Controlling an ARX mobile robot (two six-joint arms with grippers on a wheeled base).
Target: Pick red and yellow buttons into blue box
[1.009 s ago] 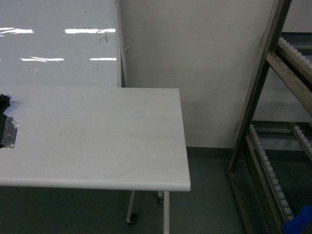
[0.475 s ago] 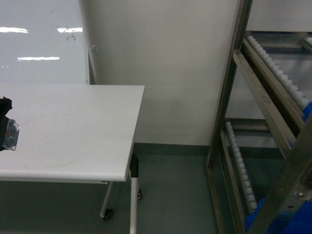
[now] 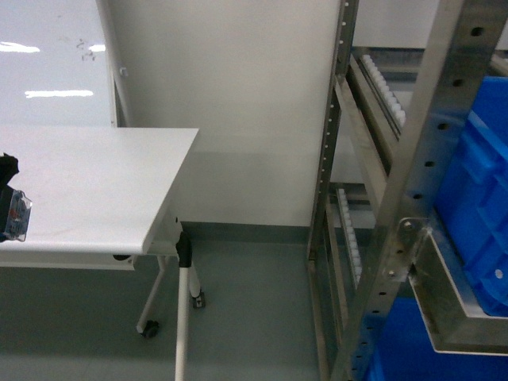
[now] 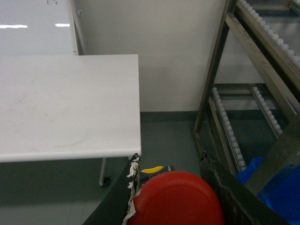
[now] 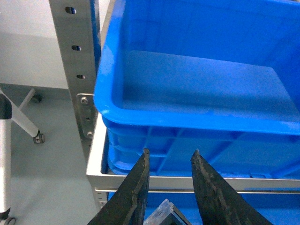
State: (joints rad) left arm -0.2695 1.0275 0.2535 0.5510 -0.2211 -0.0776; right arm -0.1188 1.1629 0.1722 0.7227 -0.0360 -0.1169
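The red button (image 4: 176, 199) fills the bottom of the left wrist view, its round cap clamped between the two dark fingers of my left gripper (image 4: 169, 163), which is shut on it. In the head view that gripper (image 3: 8, 208) only peeks in at the far left edge, over the table. My right gripper (image 5: 169, 152) hovers just in front of the blue box (image 5: 197, 79), with a clear-and-black button base (image 5: 169, 214) held low between its fingers. Its cap is hidden, so I cannot tell its colour. The blue box (image 3: 476, 206) sits on the rack at the right.
A white table (image 3: 87, 182) on castered legs stands at the left. A metal roller rack (image 3: 413, 182) rises at the right, and a second blue bin (image 3: 397, 349) sits on its lower level. Grey-green floor (image 3: 254, 317) lies between them, with a wall behind.
The head view has swung to the right. The table has slid toward the left edge, and the rack with its blue boxes has come in close on the right.
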